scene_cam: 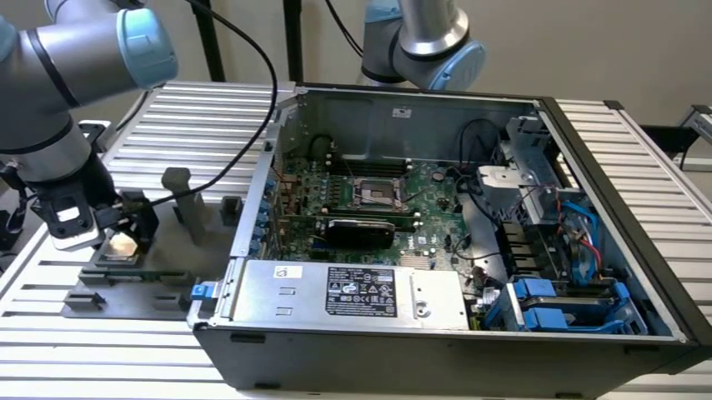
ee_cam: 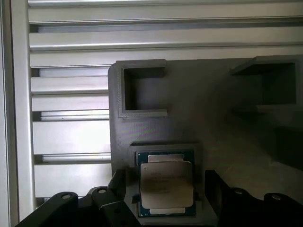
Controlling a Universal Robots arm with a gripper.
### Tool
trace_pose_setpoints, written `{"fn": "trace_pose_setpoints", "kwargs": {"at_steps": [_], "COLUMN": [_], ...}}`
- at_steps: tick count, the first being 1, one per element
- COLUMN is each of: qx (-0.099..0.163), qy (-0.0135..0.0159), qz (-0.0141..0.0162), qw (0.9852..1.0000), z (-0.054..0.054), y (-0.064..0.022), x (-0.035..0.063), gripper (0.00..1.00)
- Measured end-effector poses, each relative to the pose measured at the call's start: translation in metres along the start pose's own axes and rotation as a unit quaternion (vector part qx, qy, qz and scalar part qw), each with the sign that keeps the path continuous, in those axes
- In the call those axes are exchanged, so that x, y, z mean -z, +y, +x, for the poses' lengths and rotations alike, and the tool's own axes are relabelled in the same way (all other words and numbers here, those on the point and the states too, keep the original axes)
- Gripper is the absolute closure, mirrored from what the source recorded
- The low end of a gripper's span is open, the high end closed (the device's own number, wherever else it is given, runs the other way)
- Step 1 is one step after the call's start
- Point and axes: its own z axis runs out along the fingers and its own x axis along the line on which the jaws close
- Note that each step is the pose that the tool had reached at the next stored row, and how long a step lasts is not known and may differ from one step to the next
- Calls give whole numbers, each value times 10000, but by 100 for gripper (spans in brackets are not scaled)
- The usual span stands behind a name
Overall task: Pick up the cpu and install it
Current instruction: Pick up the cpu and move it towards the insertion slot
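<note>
While my gripper [scene_cam: 120, 237] hangs over the grey tray [scene_cam: 122, 296] at the exterior view's left, its jaws stand apart on either side of the cpu [ee_cam: 165, 187], which lies flat in a recess of that tray. Bare ribbed table [scene_cam: 67, 358] lies nearer; the computer case [scene_cam: 333, 350] rises close on the exterior view's right. My fingers [ee_cam: 106, 201] are open in the wrist view, so the chip is not gripped.

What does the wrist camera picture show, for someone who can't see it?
A silvery cpu lies flat in a grey tray, with open black fingers on either side of it. The tray rests on a ribbed metal table.
</note>
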Motion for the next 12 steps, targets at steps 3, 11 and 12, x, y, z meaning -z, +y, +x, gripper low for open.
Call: {"fn": "trace_pose_setpoints", "kwargs": {"at_steps": [3,11,12], "qx": [-2,-2,-2], "qy": [4,16,17], "qz": [5,6,6], "qw": [10000,10000,10000], "z": [0,0,0], "y": [0,0,0], "x": [-4,-5,-5], "gripper": [25,41,45]}}
